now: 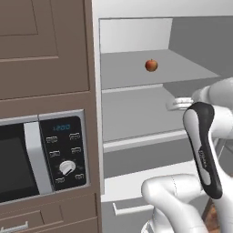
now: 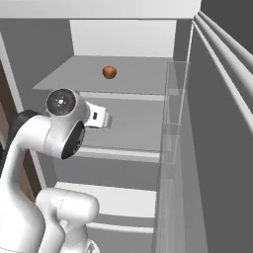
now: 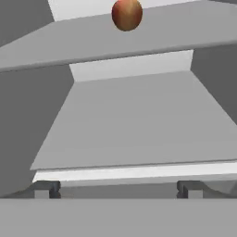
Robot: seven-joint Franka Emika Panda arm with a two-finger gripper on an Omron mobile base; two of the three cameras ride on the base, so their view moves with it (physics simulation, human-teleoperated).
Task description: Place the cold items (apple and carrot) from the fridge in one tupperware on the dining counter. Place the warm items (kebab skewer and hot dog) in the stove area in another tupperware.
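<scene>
So the apple [image 1: 151,65] is sat on the upper fridge shelf [image 1: 127,68], roughly mid-shelf and well back from the front edge. The gripper [image 3: 118,189] is held out in front of the lower shelf [image 3: 139,120], with the apple above and beyond it, well apart. The fingers [image 3: 45,189] are spread wide and nothing is held between them. A microwave [image 1: 41,154] is built into the brown cabinet [image 1: 45,45] left of the fridge.
</scene>
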